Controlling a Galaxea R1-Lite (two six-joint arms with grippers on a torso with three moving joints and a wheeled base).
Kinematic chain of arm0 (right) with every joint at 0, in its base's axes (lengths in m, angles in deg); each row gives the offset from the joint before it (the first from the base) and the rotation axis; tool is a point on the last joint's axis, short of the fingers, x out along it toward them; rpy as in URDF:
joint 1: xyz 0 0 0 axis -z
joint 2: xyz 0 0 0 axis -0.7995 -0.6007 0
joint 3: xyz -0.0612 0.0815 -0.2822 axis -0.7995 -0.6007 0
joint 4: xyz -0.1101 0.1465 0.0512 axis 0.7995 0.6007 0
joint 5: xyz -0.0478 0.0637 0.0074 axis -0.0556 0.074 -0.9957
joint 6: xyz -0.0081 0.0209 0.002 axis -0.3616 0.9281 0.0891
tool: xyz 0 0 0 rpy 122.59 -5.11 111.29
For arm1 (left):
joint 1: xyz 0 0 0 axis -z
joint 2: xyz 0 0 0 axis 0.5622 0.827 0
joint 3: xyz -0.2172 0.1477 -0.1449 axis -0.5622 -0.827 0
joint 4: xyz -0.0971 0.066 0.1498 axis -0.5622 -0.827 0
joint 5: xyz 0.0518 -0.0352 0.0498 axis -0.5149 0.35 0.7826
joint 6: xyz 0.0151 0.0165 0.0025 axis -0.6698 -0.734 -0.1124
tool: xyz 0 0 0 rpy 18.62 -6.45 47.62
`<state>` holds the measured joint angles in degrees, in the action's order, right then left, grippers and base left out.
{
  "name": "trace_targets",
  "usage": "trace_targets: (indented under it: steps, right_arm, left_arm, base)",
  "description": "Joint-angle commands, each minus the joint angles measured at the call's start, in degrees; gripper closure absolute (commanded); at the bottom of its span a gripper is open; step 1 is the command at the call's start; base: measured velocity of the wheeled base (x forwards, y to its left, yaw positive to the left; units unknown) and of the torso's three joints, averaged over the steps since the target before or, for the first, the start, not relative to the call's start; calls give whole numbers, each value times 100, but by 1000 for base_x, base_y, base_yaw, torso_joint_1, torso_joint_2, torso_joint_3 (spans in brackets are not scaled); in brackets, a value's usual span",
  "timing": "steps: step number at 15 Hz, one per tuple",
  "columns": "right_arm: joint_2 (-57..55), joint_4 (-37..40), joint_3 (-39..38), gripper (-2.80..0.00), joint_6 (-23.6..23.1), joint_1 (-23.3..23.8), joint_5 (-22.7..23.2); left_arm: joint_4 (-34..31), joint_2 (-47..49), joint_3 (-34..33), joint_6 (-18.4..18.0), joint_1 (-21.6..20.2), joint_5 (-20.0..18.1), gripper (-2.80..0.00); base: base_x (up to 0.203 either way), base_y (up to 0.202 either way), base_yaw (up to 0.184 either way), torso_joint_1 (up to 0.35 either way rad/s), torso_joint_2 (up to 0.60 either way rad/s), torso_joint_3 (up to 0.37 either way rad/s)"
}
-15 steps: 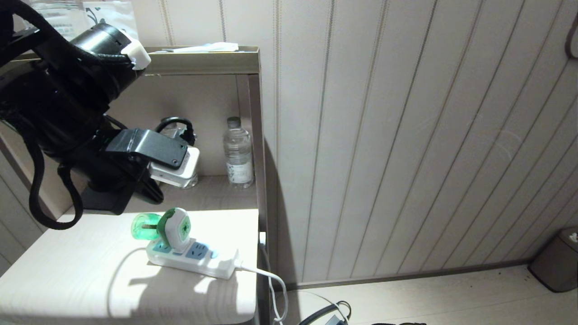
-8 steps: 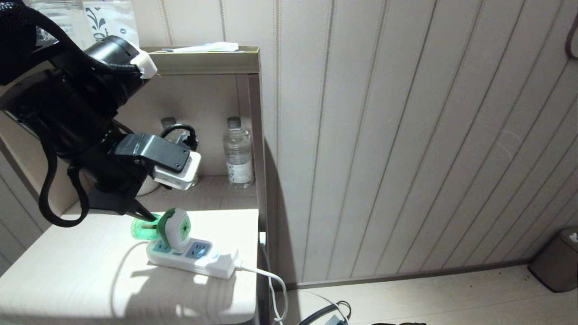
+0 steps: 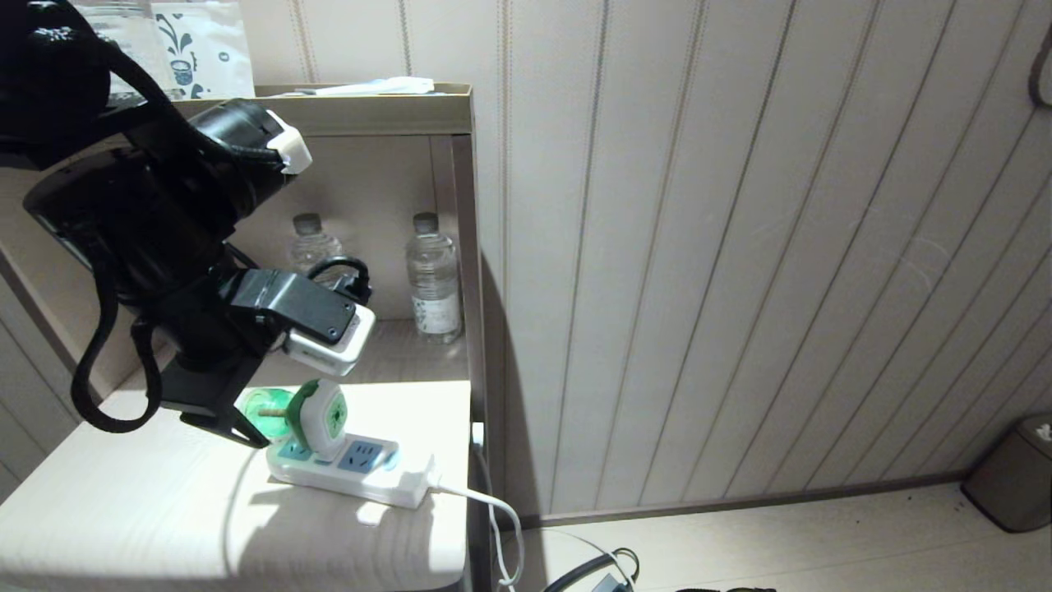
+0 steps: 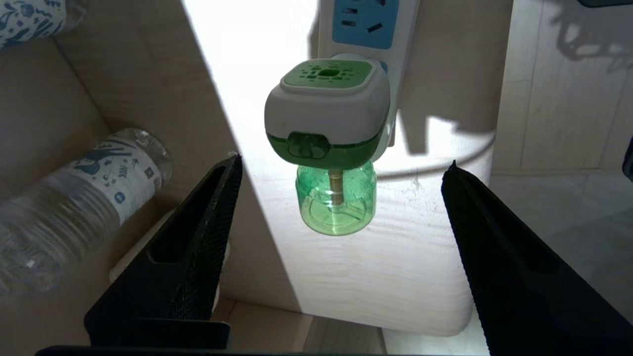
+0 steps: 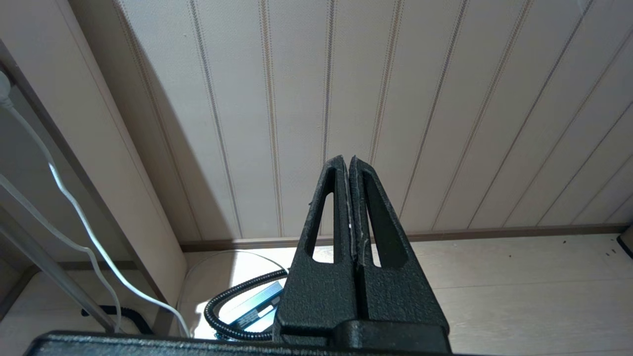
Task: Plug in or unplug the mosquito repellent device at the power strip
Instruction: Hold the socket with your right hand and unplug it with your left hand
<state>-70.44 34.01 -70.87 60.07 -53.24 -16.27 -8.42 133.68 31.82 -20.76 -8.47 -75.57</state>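
Sunlit table (image 3: 148,510) carries power strip (image 3: 353,477) with mosquito repellent device (image 4: 329,143) plugged in; left hand (image 4: 341,198), fingers wide apart and empty, straddles its bottle end, likely for unplugging.

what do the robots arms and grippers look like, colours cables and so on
Both are matte black. The left arm is bulky, with looping black cables, a white clip and a white wrist block. The left gripper and right gripper have long, tapering, rough-textured fingers, the right one's with slot cut-outs.
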Motion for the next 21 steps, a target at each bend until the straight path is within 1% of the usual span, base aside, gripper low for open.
trace_targets:
  steps: [1, 4, 8, 15, 21]
  right_arm:
    - [3, 2, 0, 0, 0, -2, 0]
    - [3, 2, 0, 0, 0, -2, 0]
    - [3, 2, 0, 0, 0, -2, 0]
    - [3, 2, 0, 0, 0, -2, 0]
    - [3, 2, 0, 0, 0, -2, 0]
  left_arm:
    - [-20, 167, 1, -37, 45, 9, -280]
    - [69, 429, 9, -37, 54, 19, -280]
    - [309, 691, 19, -36, 46, 247, -280]
    - [388, 964, 10, -36, 29, 248, -280]
    - [378, 999, 1, -47, 28, 248, -280]
  base:
    - [0, 0, 0, 0, 0, 0]
    - [0, 0, 0, 0, 0, 0]
    - [0, 0, 0, 0, 0, 0]
    - [0, 0, 0, 0, 0, 0]
    - [0, 0, 0, 0, 0, 0]
